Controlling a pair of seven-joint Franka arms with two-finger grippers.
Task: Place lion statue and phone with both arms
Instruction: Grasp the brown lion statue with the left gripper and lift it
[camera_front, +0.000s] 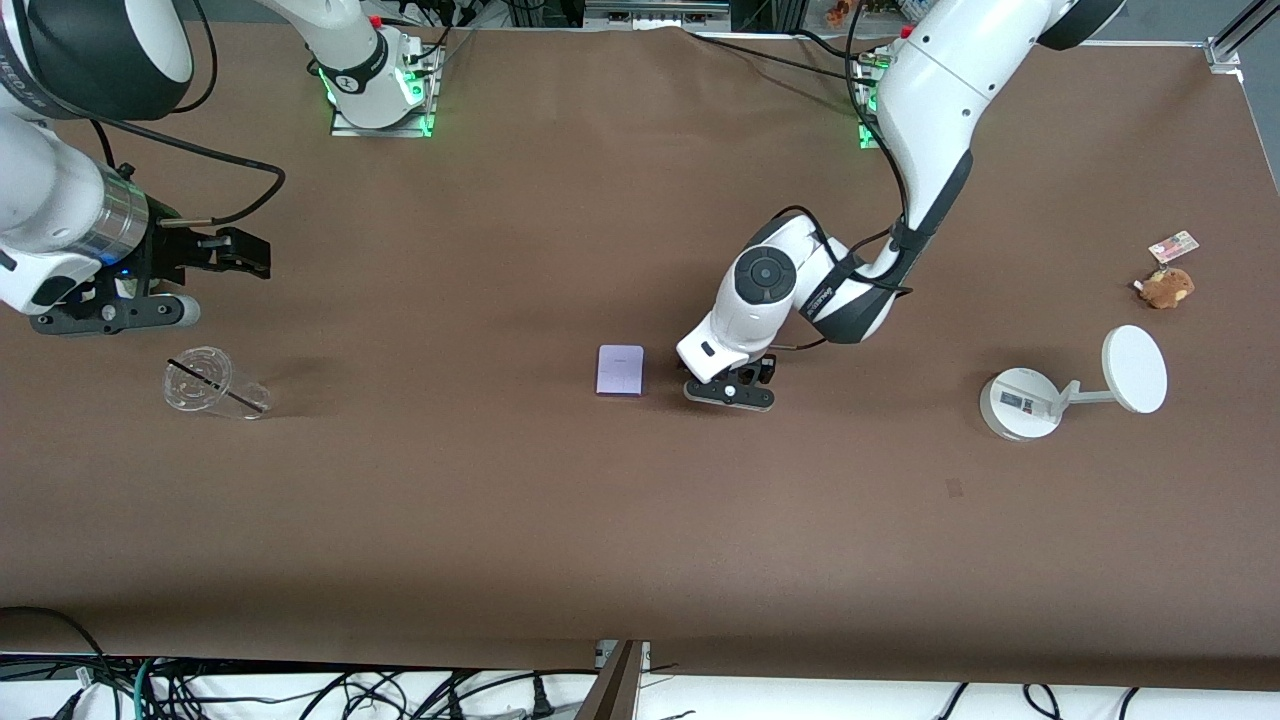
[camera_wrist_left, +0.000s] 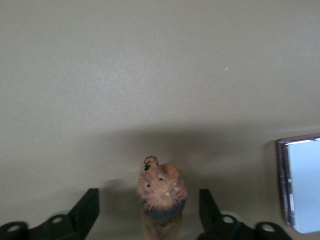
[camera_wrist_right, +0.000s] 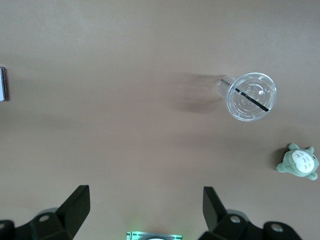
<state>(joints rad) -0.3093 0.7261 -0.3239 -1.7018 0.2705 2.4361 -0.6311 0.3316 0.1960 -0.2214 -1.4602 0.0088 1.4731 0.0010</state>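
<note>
The lion statue (camera_wrist_left: 161, 192), a small orange-brown figurine with a dark mane, stands on the brown table between the fingers of my left gripper (camera_wrist_left: 148, 199). That gripper is open, with a gap on each side of the statue. In the front view my left gripper (camera_front: 728, 392) is down at the table's middle and hides the statue. The phone (camera_front: 620, 370), a flat pale lavender rectangle, lies just beside it toward the right arm's end; its purple edge shows as the phone (camera_wrist_left: 305, 182) in the left wrist view. My right gripper (camera_front: 245, 255) hangs open and empty above the table near the right arm's end.
A clear plastic cup (camera_front: 212, 383) with a black straw stands upright below my right gripper. A white round-based stand (camera_front: 1030, 400) and a brown plush (camera_front: 1166, 287) with a tag card are at the left arm's end. A green plush (camera_wrist_right: 299, 162) shows beside the cup.
</note>
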